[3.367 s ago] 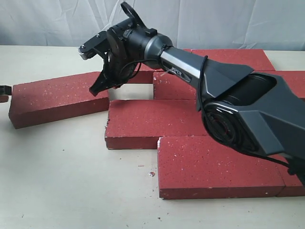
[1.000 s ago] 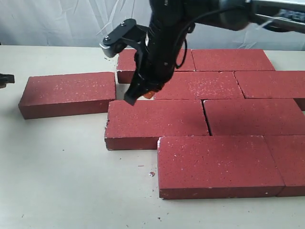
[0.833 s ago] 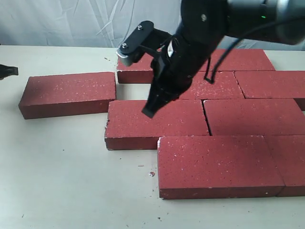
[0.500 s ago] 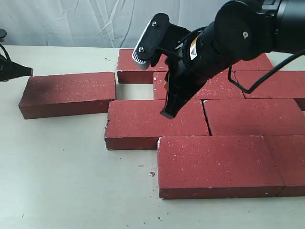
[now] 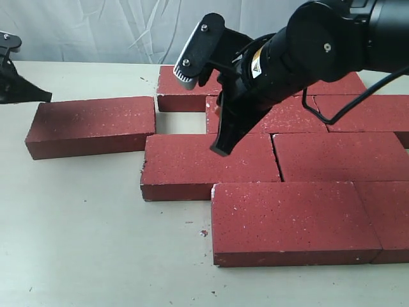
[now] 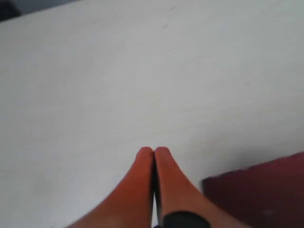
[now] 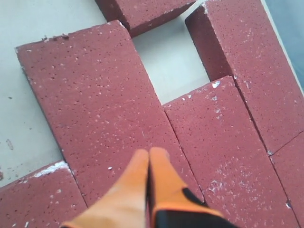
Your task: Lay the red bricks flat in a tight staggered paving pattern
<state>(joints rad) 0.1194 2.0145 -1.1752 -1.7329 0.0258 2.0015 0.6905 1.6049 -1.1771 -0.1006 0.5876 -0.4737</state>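
The right gripper (image 7: 149, 154), tips pressed together and empty, hovers over a middle-row brick (image 5: 208, 163). The left gripper (image 6: 153, 151), likewise closed, sits just beside the far-left corner of the stray brick (image 5: 89, 125), which lies left of the laid red bricks (image 5: 307, 153). A corner push may skew it, leaving gaps. The arm's yellow label (image 5: 258, 62) is unreadable.

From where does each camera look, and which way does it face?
Exterior: off the arms, facing across table at bricks; right arm, left tool show.
Left wrist: arm-mounted, looking down at bare table; shut left tool shows.
Right wrist: arm-mounted, looking down at bricks; shut right tool shows.
Shared: exterior and right wrist both show the gap.
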